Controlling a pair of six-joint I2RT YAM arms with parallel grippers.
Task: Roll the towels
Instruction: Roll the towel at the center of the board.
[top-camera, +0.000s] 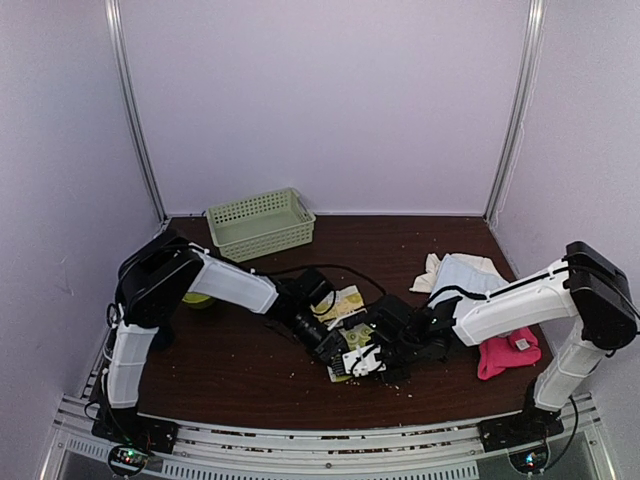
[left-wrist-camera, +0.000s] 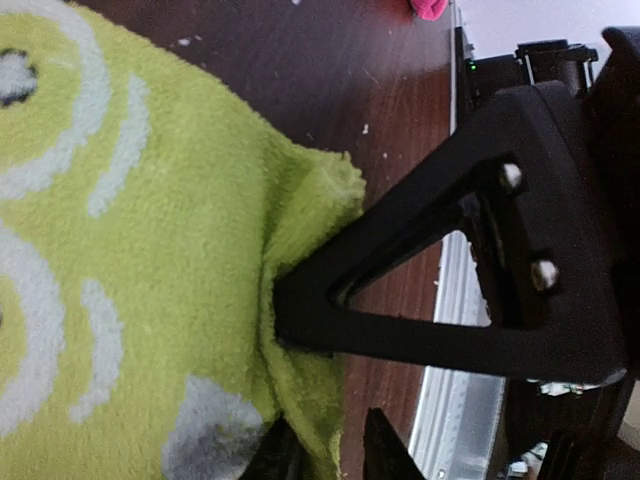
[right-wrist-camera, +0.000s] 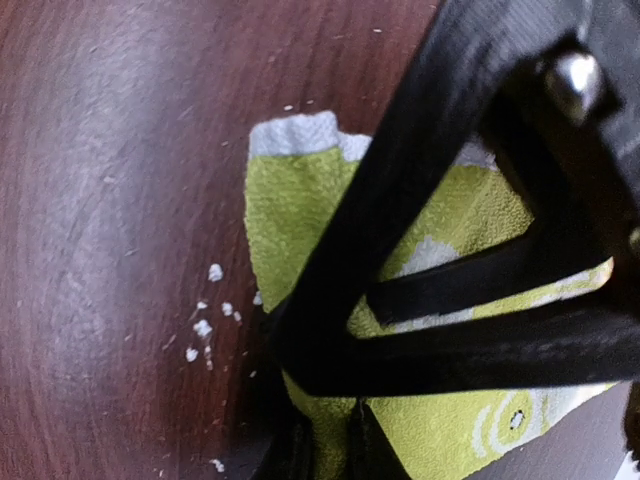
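Observation:
A lime-green towel (top-camera: 348, 301) with pale print lies on the dark table (top-camera: 240, 370) between my two arms. The left gripper (top-camera: 338, 351) is at one of its corners. In the left wrist view the towel (left-wrist-camera: 150, 250) has a folded edge lying between the slightly parted fingers of that gripper (left-wrist-camera: 335, 455), with a small gap on one side. My right gripper (top-camera: 374, 356) is closing on the towel's edge, and the right wrist view shows cloth (right-wrist-camera: 290, 200) between the gripper's fingers. A light blue towel (top-camera: 470, 275), a cream-white one (top-camera: 430, 270) and a hot pink one (top-camera: 505, 352) lie at the right.
A green plastic basket (top-camera: 260, 223) stands at the back left. A small green bowl (top-camera: 198, 299) sits beside the left arm. White crumbs (right-wrist-camera: 205, 325) dot the table near the towel. The metal rail (top-camera: 320, 440) runs along the near edge.

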